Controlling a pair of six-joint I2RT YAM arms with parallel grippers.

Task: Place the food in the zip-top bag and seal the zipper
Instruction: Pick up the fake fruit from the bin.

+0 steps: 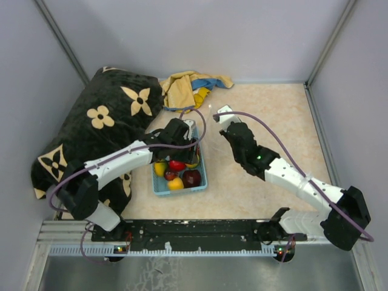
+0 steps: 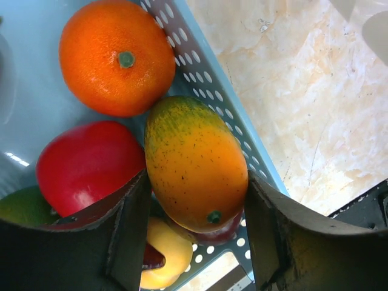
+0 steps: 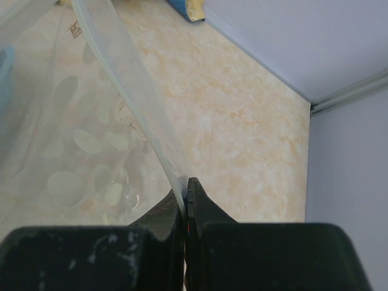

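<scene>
Left pincer (image 2: 195,200) sits in blue basket (image 2: 206,79), jaws partway apart around yellow-orange fruit (image 2: 194,145), fingers (image 2: 121,242) right against both its sides; can't tell if it's actually squeezing. Also in basket: orange (image 2: 115,57), red fruit (image 2: 85,160), green one (image 2: 21,206), yellow one (image 2: 163,257), all bunched together. Right pincer (image 3: 187,185) is clamped fully closed on whitish zipper (image 3: 121,79) of clear zip-top bag (image 3: 73,151), rim held up off table (image 3: 242,121), bag just right of basket.
</scene>
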